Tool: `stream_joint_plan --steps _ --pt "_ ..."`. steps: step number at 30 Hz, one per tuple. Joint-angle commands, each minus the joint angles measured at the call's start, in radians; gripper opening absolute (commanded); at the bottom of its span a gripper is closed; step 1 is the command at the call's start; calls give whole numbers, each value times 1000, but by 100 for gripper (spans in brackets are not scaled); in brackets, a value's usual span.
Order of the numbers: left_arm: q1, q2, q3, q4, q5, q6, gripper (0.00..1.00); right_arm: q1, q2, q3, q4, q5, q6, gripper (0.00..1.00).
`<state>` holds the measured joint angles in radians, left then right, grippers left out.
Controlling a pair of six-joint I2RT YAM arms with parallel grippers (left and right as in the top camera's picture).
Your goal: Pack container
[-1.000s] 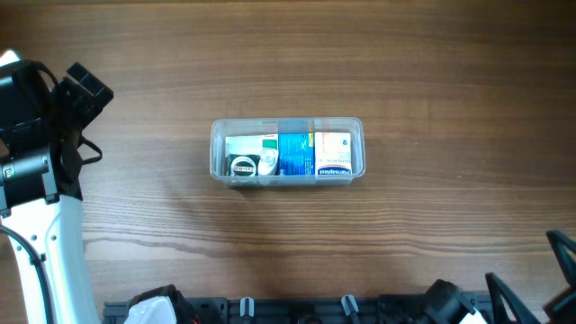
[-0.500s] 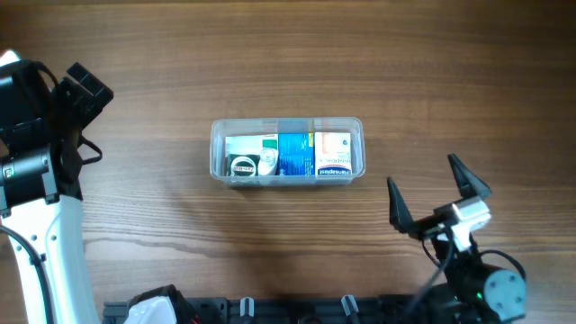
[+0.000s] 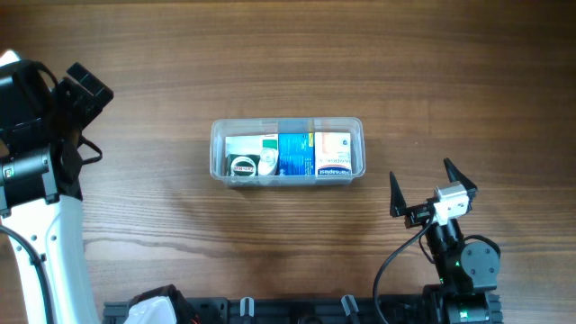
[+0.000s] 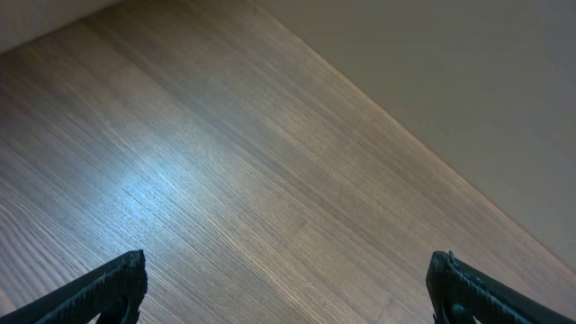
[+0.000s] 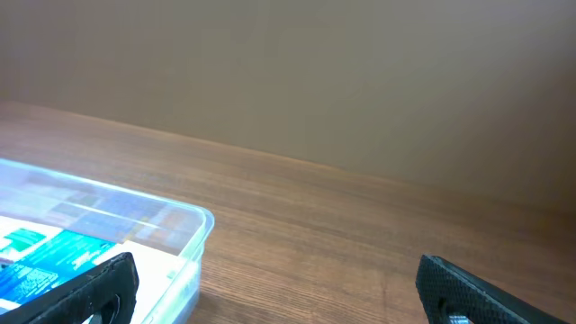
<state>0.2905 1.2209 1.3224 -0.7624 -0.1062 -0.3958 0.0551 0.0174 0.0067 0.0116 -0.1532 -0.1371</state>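
The clear plastic container (image 3: 216, 144) sits at the table's middle, holding a blue box (image 3: 295, 153), a white and orange box (image 3: 332, 153), a white and green box (image 3: 268, 153) and a small round dark item (image 3: 243, 166). Its right corner shows in the right wrist view (image 5: 193, 229). My right gripper (image 3: 424, 190) is open and empty, to the lower right of the container and apart from it; its left fingertip overlaps the container in its own view (image 5: 279, 288). My left gripper (image 4: 288, 288) is open and empty over bare wood at the far left.
The left arm (image 3: 40, 126) stands at the table's left edge. A black rail (image 3: 297, 310) runs along the front edge, with a white crumpled thing (image 3: 148, 310) at its left end. The table's far edge meets a plain wall (image 5: 360, 72).
My right arm came into view from the lower right and now sits a little lower than half a second ago. The container and left arm have not moved.
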Motion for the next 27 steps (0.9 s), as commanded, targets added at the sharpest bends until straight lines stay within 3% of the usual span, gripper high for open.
stream_joint_plan --steps 1,16,20,23,25,27 --pt "7 2 0 2 5 -9 100 -6 -13 -2 3 -21 -19 100" --pt "-21 -15 -60 3 5 -9 100 -6 -13 -2 2 -21 -20 100" --pt "-152 -206 -377 2 5 -9 100 -6 -13 -2 2 -21 -20 100" --pt "-216 -500 -748 24 5 -9 100 -6 -13 -2 2 -21 -20 100" --pt "-216 -647 -914 127 5 -10 100 -6 -13 -2 2 -21 -20 100" --pt "-217 -799 -1068 324 13 -62 100 -6 -13 -2 2 -21 -19 100"
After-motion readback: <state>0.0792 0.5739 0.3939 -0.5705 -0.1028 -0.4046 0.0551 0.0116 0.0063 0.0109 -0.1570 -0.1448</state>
